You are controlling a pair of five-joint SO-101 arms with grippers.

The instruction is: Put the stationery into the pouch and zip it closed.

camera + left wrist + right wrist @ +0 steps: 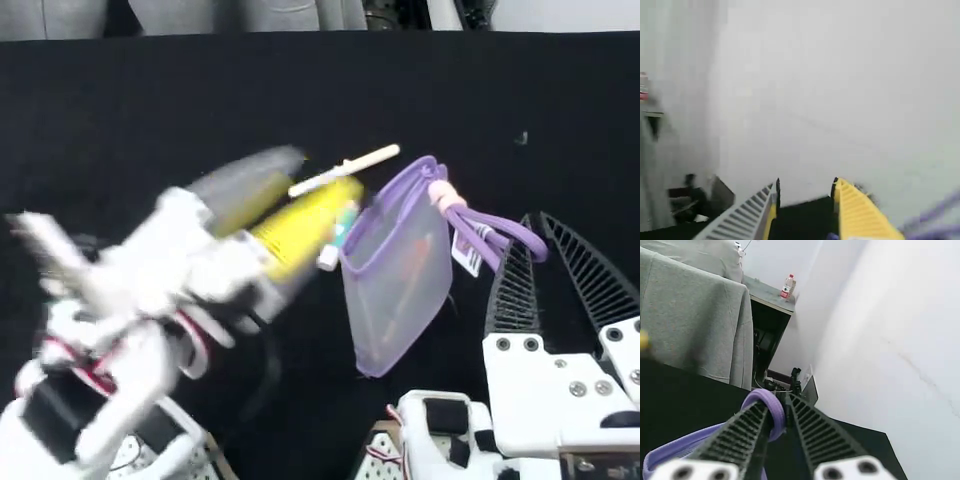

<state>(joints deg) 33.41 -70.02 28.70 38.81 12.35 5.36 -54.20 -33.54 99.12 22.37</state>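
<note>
Right jaws, nearest me, are pinched shut on the pouch's purple loop. My plan is to hold that grip steady so the pouch, just to the left of them over the black worktop, presents its mouth to the left arm. Left jaws stand parted with nothing seen between them. The white pen shows by their tips, farther back, and I judge it best grasped mid-length and fed in end-first.
</note>
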